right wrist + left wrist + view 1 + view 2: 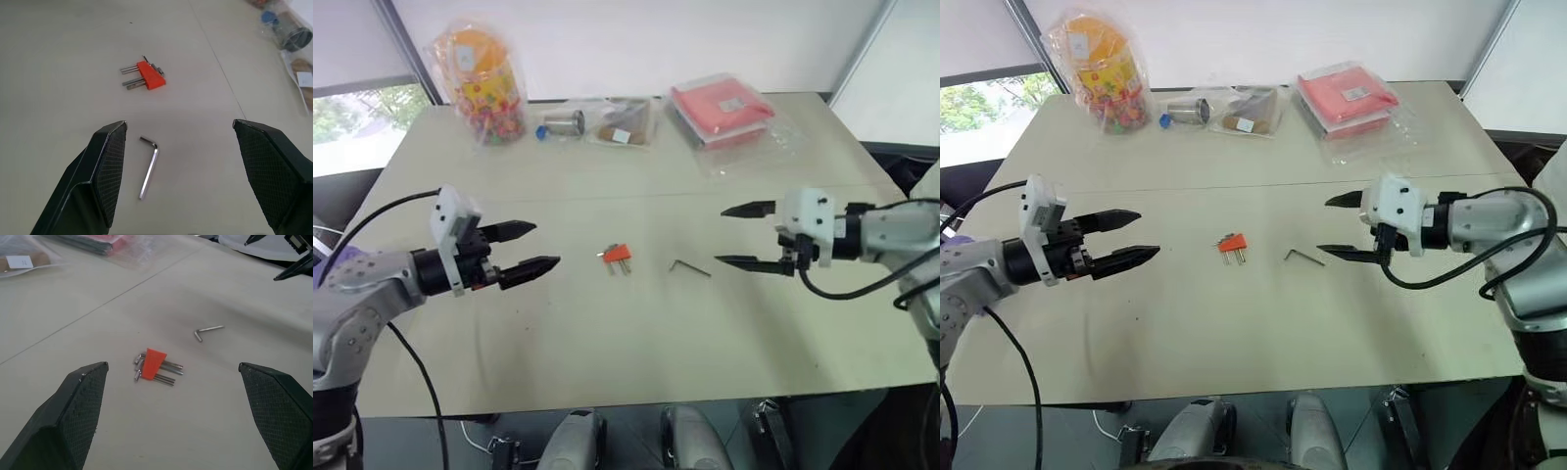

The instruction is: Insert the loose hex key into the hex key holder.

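The hex key holder (616, 254), a small red-orange block with short metal keys sticking out, lies flat at the table's middle. Just to its right lies the loose hex key (689, 266), a thin L-shaped rod. My left gripper (540, 247) hovers open to the left of the holder, pointing toward it, nothing between its fingers. Coming from the right, my right gripper (736, 235) also stands open and empty, its fingertips close to the loose key but above the table. The right wrist view has the key (149, 166) between the two fingers (105, 166), the holder (149, 78) farther off.
Along the table's far edge lie a bag of colourful sweets (481, 78), a clear bag with a metal cylinder and small parts (597, 121), and a pink-red packet in clear plastic (724, 110). A seam line (607, 196) crosses the pale tabletop.
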